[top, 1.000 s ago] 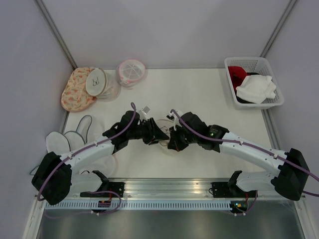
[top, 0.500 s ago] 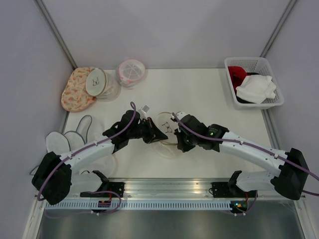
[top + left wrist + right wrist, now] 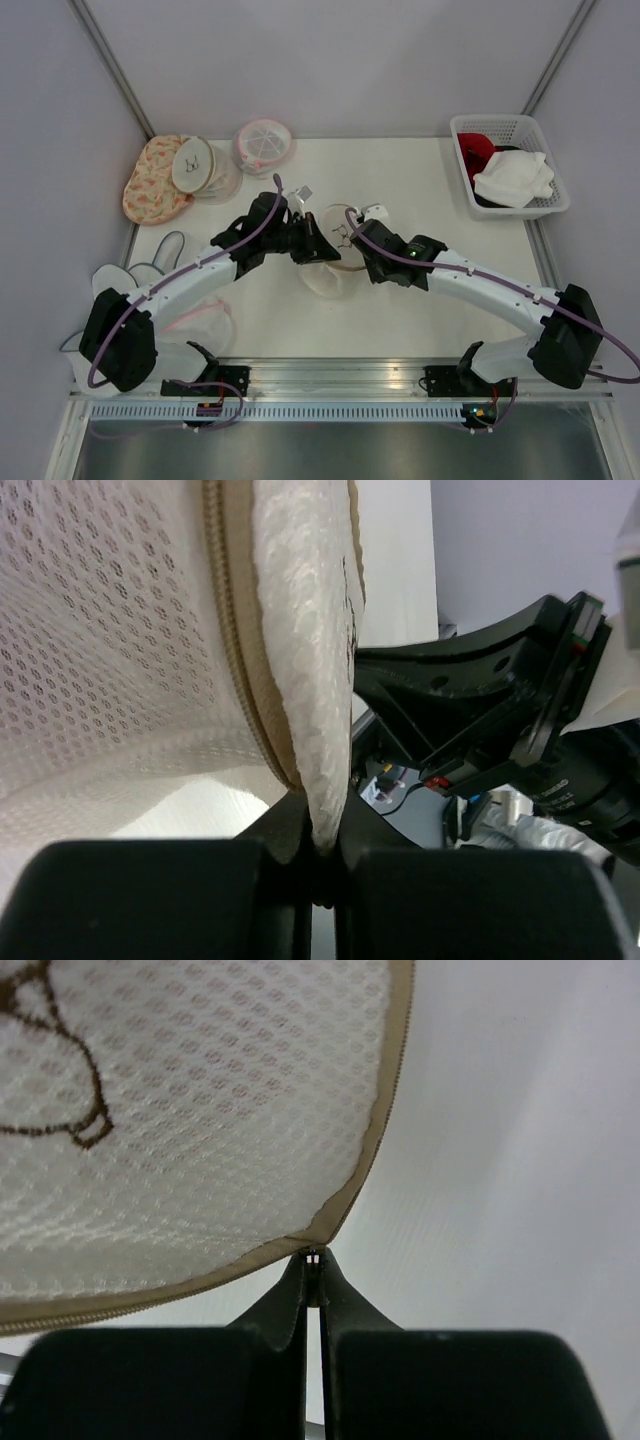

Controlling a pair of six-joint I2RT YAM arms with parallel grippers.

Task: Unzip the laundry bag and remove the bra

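The laundry bag [image 3: 333, 232], round cream mesh with a tan zipper rim and a brown bra drawing, is held between both grippers at the table's middle. My left gripper [image 3: 316, 247] is shut on its mesh edge next to the zipper; the left wrist view shows the gripper [image 3: 322, 830] pinching the bag [image 3: 120, 630]. My right gripper [image 3: 360, 256] is shut on the zipper edge [image 3: 314, 1256] at the rim of the bag [image 3: 200, 1110], seen in the right wrist view with the gripper [image 3: 314, 1270] just below. The bra drawing is visible.
A second cream round bag [image 3: 193, 165] lies on an orange floral bag [image 3: 148, 185] at the back left, next to a pink-trimmed domed bag [image 3: 264, 145]. A white basket [image 3: 512, 128] at the back right holds red and white garments. Mesh bags [image 3: 130, 280] lie at the left edge.
Both grippers have moved away from the arm bases with the bag. The bag's printed face has come into fuller view, and the right gripper has drawn along the rim.
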